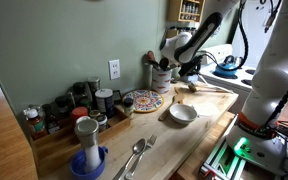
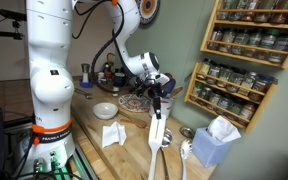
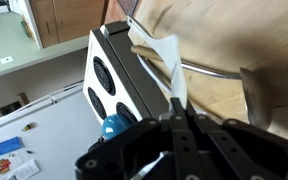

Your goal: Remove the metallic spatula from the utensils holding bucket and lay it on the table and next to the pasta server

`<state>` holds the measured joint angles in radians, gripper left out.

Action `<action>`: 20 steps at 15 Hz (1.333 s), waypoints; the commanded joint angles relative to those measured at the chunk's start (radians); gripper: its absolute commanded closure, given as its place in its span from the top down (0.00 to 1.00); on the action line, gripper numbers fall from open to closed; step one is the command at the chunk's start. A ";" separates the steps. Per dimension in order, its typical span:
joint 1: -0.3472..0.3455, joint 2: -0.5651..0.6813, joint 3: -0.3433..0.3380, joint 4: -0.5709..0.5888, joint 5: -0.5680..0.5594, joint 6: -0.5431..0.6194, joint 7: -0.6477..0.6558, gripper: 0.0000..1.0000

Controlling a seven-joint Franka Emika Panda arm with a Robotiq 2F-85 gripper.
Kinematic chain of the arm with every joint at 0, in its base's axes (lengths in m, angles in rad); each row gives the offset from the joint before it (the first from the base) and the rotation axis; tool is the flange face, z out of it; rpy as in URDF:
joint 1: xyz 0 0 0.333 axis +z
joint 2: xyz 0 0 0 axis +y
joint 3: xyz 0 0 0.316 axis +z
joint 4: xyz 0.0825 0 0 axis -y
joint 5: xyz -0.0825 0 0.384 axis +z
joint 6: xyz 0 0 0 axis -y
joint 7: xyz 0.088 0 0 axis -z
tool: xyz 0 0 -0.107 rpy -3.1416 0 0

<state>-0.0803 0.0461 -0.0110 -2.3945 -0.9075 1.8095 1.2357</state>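
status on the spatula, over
Gripper shut on spatula blade. Spatula out of bucket, hanging handle-down over table, not laid yet. White bowl off to the side, nothing seen blocking.

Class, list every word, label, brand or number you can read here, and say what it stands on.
No text is legible.
Spice jars on the wall shelf: labels too small.
Jars and bottles on the counter: labels blurred.
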 commanded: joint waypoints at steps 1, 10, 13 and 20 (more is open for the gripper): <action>0.008 -0.028 -0.023 -0.068 -0.061 0.073 0.026 0.01; 0.014 -0.066 -0.024 -0.179 -0.187 0.112 0.069 0.01; 0.021 -0.103 -0.018 -0.231 -0.177 0.094 0.091 0.01; 0.058 -0.139 0.014 -0.291 -0.186 0.055 0.128 0.01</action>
<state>-0.0435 -0.0694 -0.0086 -2.6615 -1.0856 1.8922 1.3302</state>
